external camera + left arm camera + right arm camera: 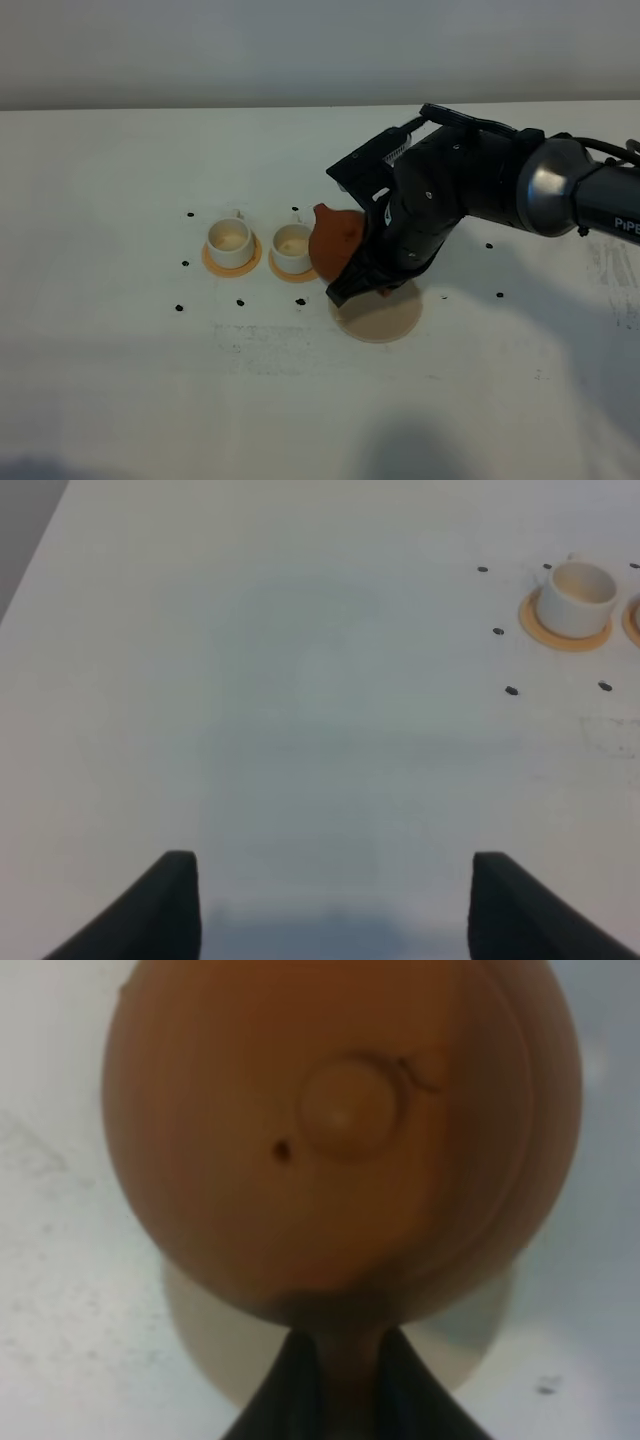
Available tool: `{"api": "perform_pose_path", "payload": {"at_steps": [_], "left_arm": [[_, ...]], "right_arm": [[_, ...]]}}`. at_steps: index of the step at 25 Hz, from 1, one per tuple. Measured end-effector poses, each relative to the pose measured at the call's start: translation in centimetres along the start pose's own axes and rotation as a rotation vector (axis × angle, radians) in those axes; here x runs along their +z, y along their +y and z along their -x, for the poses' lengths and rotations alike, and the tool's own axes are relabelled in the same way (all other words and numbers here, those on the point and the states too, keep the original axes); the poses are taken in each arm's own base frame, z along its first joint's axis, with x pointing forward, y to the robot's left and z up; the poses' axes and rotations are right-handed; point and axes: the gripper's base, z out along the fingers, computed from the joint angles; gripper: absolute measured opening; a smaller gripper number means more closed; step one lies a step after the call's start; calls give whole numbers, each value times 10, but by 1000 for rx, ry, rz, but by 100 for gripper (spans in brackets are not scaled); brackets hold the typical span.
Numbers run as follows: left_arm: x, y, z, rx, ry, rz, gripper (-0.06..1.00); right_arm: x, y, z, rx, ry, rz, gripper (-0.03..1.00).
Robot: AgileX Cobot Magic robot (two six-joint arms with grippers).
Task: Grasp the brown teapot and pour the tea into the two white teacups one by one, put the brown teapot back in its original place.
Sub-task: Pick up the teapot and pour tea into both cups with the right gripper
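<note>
My right gripper (362, 278) is shut on the handle of the brown teapot (336, 240), which is lifted and tilted toward the two white teacups. In the right wrist view the teapot (340, 1130) fills the frame, lid knob facing the camera, with my right gripper (340, 1370) closed on its handle. Under it lies the beige disc, the original place (385, 318). The near teacup (293, 246) stands just left of the spout, the far teacup (229, 241) further left, each on an orange coaster. My left gripper (335, 905) is open over bare table, one teacup (579, 597) showing beyond it. No tea is visible.
The white table (120, 380) carries small black dot marks around the cups and disc. The right arm's dark body (480, 180) reaches in from the right edge above the disc.
</note>
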Motion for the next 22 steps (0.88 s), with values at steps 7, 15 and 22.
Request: {"api": "perform_pose_path", "payload": {"at_steps": [7,15,22], "left_arm": [[0,0,0,1,0,0,59],[0,0,0,1,0,0,59],[0,0,0,1,0,0,59]], "right_arm": [[0,-2,0,-105,7,-63,8],[6,-8,1,-200,23,-141,8],[2,-13,8,-274,-7,-209,8]]}}
